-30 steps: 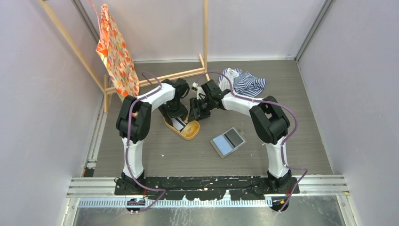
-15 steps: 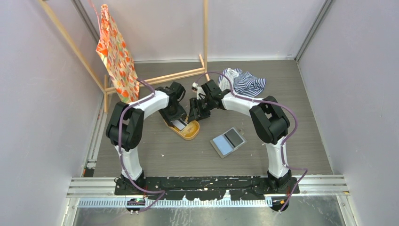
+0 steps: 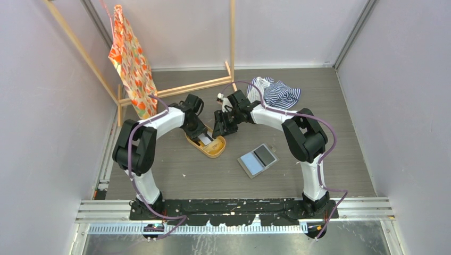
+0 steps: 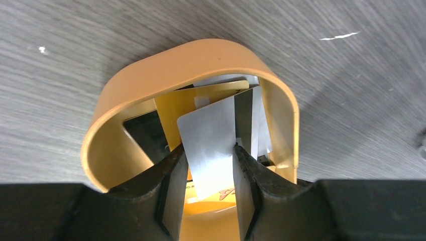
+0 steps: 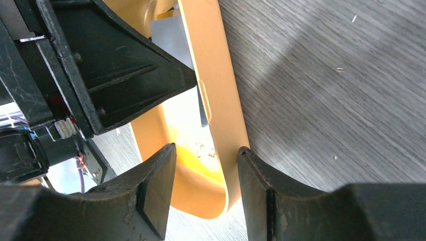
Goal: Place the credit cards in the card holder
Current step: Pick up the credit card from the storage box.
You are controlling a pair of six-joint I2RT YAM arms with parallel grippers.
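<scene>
Card pick under way: the left claw closes on the long edges of a white card, tipped up from an orange card and a black card inside the orange tray. The right claw sits open astride the tray's wall on its 2 o'clock side, not clamping it. The card holder lies open on the table, at 4 o'clock from the tray and well apart. An edge grip on so thin a card looks weak — it may bow and spring free, or catch the rim and drag the unclamped tray. No brand or lettering reads clearly — only a reddish scrap of print beneath the card.
</scene>
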